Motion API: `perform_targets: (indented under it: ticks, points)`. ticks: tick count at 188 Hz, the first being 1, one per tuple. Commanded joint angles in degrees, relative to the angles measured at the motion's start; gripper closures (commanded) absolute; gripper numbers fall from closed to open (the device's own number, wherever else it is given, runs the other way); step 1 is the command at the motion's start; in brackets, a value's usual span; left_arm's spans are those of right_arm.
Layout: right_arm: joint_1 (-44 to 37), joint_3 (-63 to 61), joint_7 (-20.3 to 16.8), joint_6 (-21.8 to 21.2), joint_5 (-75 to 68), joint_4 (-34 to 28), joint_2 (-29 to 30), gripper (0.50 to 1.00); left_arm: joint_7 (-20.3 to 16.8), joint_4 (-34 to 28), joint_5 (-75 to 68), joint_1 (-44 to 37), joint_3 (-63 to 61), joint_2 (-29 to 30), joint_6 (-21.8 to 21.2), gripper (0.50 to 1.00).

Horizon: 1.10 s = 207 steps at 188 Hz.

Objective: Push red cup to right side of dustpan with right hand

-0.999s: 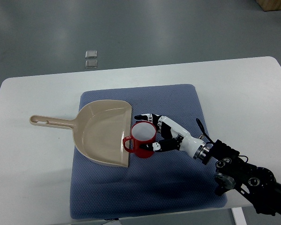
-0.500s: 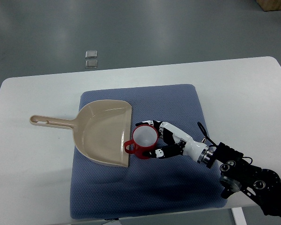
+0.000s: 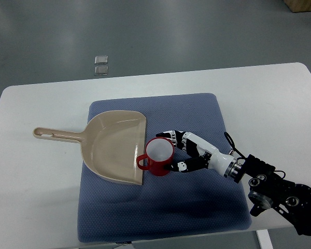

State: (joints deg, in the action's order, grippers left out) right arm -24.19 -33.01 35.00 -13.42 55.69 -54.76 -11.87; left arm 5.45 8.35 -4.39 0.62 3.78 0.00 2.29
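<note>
A red cup (image 3: 156,158) with a white inside stands upright on the blue mat (image 3: 197,114). Its handle points left and touches the open right edge of the beige dustpan (image 3: 111,148). My right hand (image 3: 172,151) reaches in from the lower right. It is open, with its fingers (image 3: 168,135) curved around the cup's far right side and its thumb (image 3: 177,166) at the near right side, close to or just touching the cup. The left arm is not in view.
The mat lies on a white table (image 3: 264,104). The dustpan's handle (image 3: 57,135) sticks out left past the mat. Two small square things (image 3: 100,65) lie on the floor beyond the table's far edge.
My right arm has drawn back a little to the lower right. The cup has stayed beside the dustpan's right edge, shifting only slightly.
</note>
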Motion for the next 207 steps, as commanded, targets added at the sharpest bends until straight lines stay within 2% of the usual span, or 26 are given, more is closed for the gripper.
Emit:
perform_targets:
  ticks: [1, 66, 118, 167, 207]
  points:
    - [-0.1, -0.5, 0.0, 0.0, -0.2, 0.1, -0.7, 0.615, 0.0, 0.0, 0.0, 0.0, 0.0, 0.0, 0.0, 0.5]
    - [-0.4, -1.2, 0.0, -1.8, -1.8, 0.4, -4.4, 0.615, -0.1, 0.0, 0.0, 0.0, 0.0, 0.0, 0.0, 0.5]
    - [-3.9, -3.6, 0.0, -1.8, -11.4, 4.4, -7.1, 0.615, 0.0, 0.0, 0.0, 0.0, 0.0, 0.0, 0.0, 0.5]
    - [-5.4, -5.0, 0.0, -0.8, -17.7, 8.5, -8.2, 0.615, 0.0, 0.0, 0.0, 0.0, 0.0, 0.0, 0.0, 0.5]
    - [-5.3, -7.7, 0.0, 2.9, -19.2, 9.5, -7.5, 0.615, 0.0, 0.0, 0.0, 0.0, 0.0, 0.0, 0.0, 0.5]
